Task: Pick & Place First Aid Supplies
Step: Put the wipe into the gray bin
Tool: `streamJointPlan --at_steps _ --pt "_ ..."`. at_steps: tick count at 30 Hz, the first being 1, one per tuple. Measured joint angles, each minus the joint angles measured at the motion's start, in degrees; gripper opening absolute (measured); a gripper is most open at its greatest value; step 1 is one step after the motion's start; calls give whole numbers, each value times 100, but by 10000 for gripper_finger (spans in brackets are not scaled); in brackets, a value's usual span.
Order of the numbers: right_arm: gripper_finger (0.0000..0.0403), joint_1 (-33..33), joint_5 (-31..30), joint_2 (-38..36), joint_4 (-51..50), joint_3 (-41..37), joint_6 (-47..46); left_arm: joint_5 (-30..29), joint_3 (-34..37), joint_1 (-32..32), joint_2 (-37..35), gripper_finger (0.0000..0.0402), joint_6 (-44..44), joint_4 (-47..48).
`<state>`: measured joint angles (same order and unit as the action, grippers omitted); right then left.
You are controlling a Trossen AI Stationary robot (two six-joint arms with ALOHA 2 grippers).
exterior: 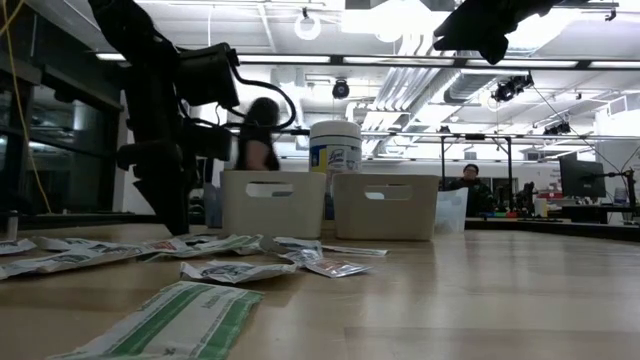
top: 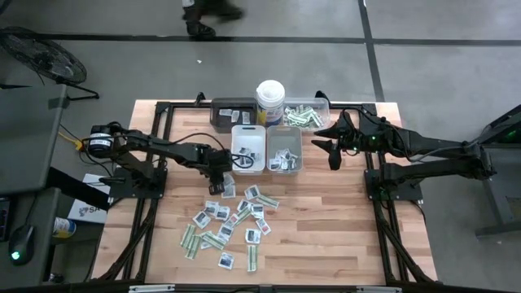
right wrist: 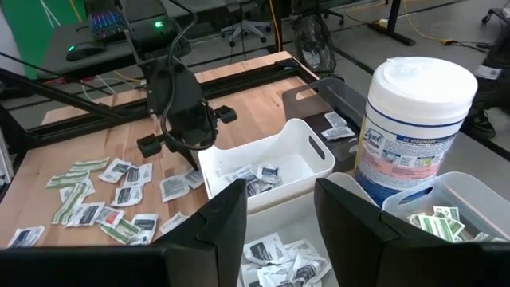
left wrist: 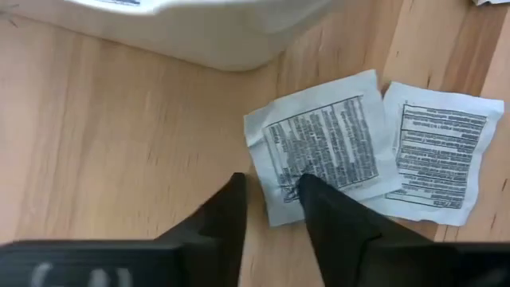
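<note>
Four bins stand in a cluster at the far side of the wooden tabletop (top: pixel 326 228): a dark tray (top: pixel 230 114), a clear tray (top: pixel 305 114) holding green-and-white strips, a white bin (top: pixel 249 149) and a grey bin (top: pixel 284 150), the last two each holding several sachets. One white wipes canister (top: pixel 270 102) stands between the dark and clear trays.

The loose first aid supplies (top: pixel 232 224) lie scattered on the near half of the tabletop, roughly twenty packets: white squarish sachets with dark print mixed with narrow green-and-white strips; an exact count is not possible from above.

The left gripper (left wrist: pixel 271 187) is down at the tabletop just in front of the white bin, at the far edge of the scatter. Its jaws are parted, one finger (left wrist: pixel 323 207) resting on the edge of a white sachet (left wrist: pixel 327 143) printed with dark text, the other on bare wood beside it; the sachet lies flat, not gripped. A second similar sachet (left wrist: pixel 438 155) lies tucked partly under the first.

The right gripper (right wrist: pixel 279 215) hangs in the air to the right of the grey bin, jaws apart and holding nothing.
</note>
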<state>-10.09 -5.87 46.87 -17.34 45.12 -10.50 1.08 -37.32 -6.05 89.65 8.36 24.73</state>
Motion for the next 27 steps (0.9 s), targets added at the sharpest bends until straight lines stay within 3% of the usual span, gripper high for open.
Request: streamJointPlan --at_steps 8,14,20,27 --pt "142 0 0 -1 -2 0 0 171 4 2 0 9 -36 -17" --pt "142 0 1 -1 -2 0 0 252 42 3 -149 3 -207 43" --pt "142 0 1 -2 -4 0 0 525 126 9 -864 0 -267 684" --pt "142 0 2 -1 4 0 0 1532 122 9 -2168 0 -522 1260"
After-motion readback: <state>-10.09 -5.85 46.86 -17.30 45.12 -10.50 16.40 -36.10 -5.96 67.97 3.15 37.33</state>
